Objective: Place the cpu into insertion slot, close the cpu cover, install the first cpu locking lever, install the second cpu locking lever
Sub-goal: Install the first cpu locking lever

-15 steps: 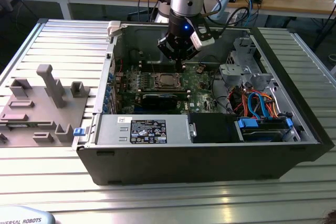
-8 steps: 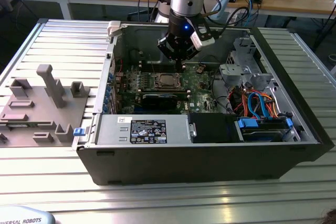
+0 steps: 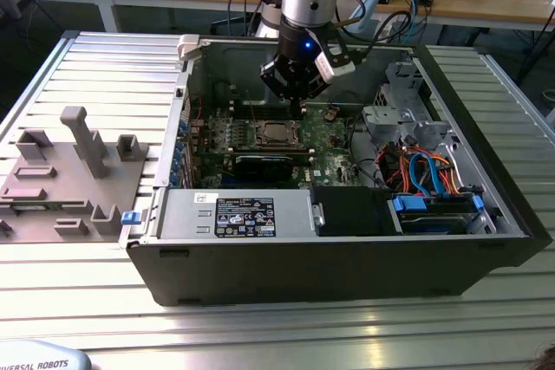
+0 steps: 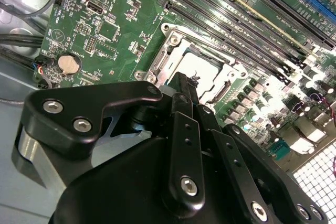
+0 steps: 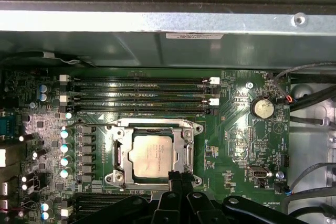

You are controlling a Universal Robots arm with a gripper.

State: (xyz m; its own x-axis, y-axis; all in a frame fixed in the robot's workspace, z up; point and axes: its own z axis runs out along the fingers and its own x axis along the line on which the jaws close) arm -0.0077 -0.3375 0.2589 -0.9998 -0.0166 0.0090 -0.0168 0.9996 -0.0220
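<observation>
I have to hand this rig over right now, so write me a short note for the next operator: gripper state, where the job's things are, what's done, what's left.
Gripper: fingers closed together, nothing visibly held, tips at the edge of the insertion slot inside the open computer case.
The cpu: seated in the slot on the green board; its silvery top shows through the window.
The cpu cover: appears folded down flat around the chip.
Done: cpu placed; cover looks closed.
Left: the two locking levers; I cannot tell from these views whether either is latched, so check them before moving on.
</observation>
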